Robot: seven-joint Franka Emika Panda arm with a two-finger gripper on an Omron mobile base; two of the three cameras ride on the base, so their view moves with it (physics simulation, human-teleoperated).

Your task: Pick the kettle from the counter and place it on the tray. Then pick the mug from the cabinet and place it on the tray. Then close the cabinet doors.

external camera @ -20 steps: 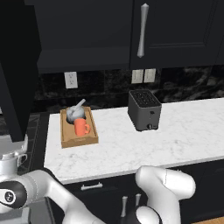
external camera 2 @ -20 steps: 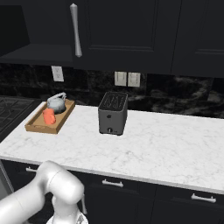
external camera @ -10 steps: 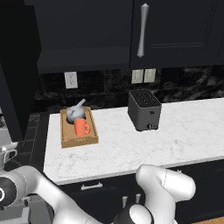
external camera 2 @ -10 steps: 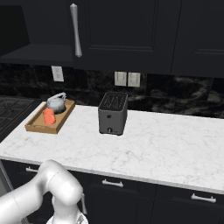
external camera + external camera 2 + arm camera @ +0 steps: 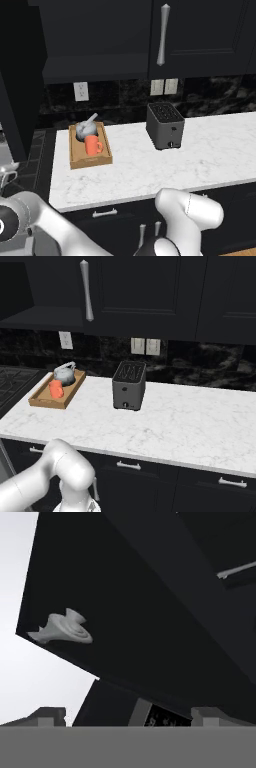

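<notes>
Counter [image 5: 200, 150]: one kettle [image 5: 85, 129], one mug [image 5: 92, 145]

The worktop [image 5: 210, 150] looks like polished white marble with faint grey veining. The tray [image 5: 89, 158] is light-brown wood, matt. In it the kettle [image 5: 85, 129] has a dull grey metallic sheen, and the mug [image 5: 92, 145] is smooth orange-red. The toaster [image 5: 165, 126] is dark brushed metal. The cabinet doors [image 5: 200, 35] are matt black with a satin silver bar handle [image 5: 161, 35].

Both base views overlook counter [image 5: 210, 150]; hand view close under cabinet [image 5: 150, 612].
</notes>
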